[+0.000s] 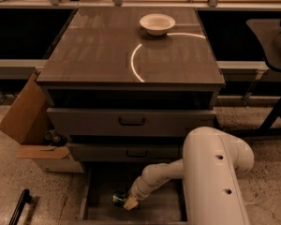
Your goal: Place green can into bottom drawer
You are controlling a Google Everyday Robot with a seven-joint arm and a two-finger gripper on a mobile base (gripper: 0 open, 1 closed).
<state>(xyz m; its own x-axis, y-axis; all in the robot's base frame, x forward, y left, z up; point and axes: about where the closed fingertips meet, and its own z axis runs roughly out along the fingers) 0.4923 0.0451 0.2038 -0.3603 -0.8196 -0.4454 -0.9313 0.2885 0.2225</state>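
The bottom drawer (103,185) is pulled open at the foot of the cabinet, a shallow grey-brown tray with a flat floor. The green can (119,198) lies low inside it near the front left, only its dark green end showing. My gripper (128,202) reaches down into the drawer from the white arm (210,172) and sits right against the can, partly covering it.
A white round bowl (157,23) sits on the cabinet top (107,50). Two grey drawer fronts with dark handles (131,122) are above the open drawer. An open cardboard box (30,125) stands left of the cabinet. A dark chair (271,46) is at right.
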